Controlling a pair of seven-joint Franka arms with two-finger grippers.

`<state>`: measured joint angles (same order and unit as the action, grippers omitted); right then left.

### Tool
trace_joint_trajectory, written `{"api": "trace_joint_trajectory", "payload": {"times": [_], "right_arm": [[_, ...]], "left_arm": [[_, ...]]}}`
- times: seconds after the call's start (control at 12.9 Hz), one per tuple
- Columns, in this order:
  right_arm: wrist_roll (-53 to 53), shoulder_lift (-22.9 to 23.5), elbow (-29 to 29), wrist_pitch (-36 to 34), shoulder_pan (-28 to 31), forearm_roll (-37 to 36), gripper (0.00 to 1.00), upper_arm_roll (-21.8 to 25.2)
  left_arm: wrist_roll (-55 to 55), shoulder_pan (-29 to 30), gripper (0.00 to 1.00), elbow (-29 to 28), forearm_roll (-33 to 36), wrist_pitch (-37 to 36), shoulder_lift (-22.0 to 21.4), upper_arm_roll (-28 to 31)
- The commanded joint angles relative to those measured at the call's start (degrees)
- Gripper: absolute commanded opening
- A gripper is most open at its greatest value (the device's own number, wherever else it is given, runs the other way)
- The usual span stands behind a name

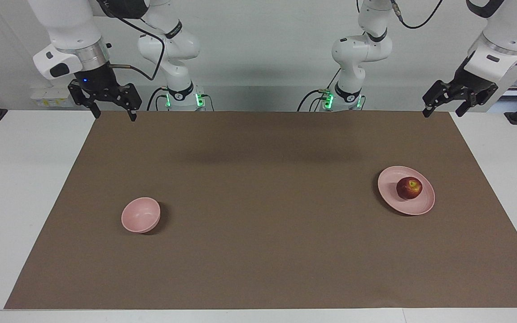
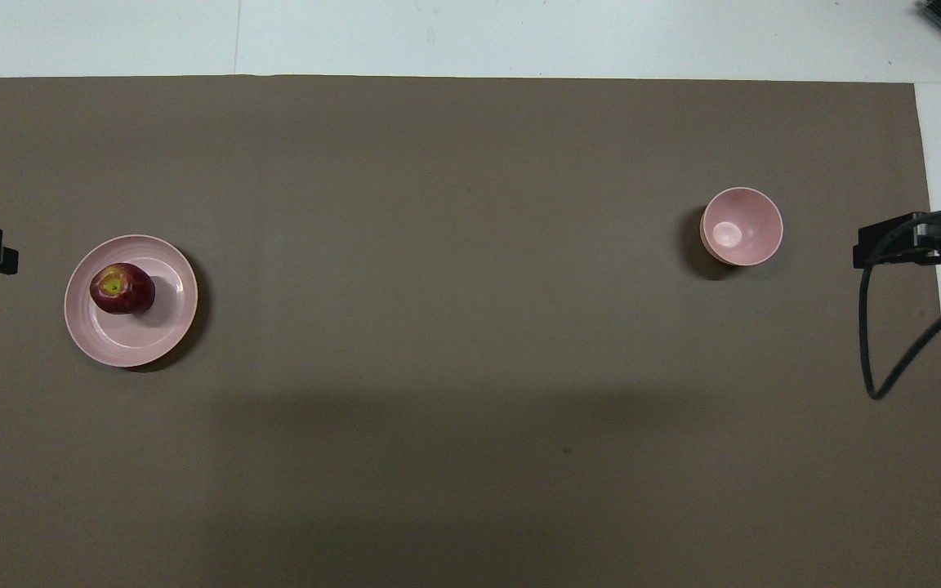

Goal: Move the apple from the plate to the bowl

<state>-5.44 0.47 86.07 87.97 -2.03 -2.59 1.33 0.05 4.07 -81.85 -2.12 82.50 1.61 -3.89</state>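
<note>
Sitting on the plate (image 1: 395, 197), the apple (image 1: 409, 188) is untouched; the bowl (image 1: 140, 215), well apart from the plate, holds nothing, so nothing is done. Left pincer (image 1: 442, 107) and right pincer (image 1: 114, 111) wait spread, raised away from the plate

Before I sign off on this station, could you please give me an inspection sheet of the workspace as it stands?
Surface: brown mat on a white table.
Apple: on the plate, toward the left arm's end.
Bowl: upright, nothing inside, toward the right arm's end.
Clutter: nothing seen.
Left gripper: raised, open, by the mat's left edge; waiting.
Right gripper: raised, open, by the mat's right edge.
Cables: black cable hanging in a loop from the right arm.
Surroundings: pale wall; green lights at both arm bases.
</note>
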Motion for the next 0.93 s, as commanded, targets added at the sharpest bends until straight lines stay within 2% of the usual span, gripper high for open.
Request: {"api": "trace_joint_trajectory", "payload": {"times": [0.0, 0.39, 0.85], "right_arm": [[1.0, -0.6, 0.6, 0.1, 0.4, 0.1, 1.0, -0.2], [1.0, -0.5, 0.6, 0.1, 0.4, 0.1, 1.0, -0.2], [1.0, -0.5, 0.6, 0.1, 0.4, 0.1, 1.0, -0.2]], "left_arm": [[0.9, -0.4, 1.0, 0.1, 0.4, -1.3, -0.2, 0.3], [0.9, 0.6, 1.0, -1.0, 0.2, 0.2, -0.6, 0.4], [1.4, 0.8, 1.0, -7.5, 0.2, 6.2, -1.2, 0.8]]}}
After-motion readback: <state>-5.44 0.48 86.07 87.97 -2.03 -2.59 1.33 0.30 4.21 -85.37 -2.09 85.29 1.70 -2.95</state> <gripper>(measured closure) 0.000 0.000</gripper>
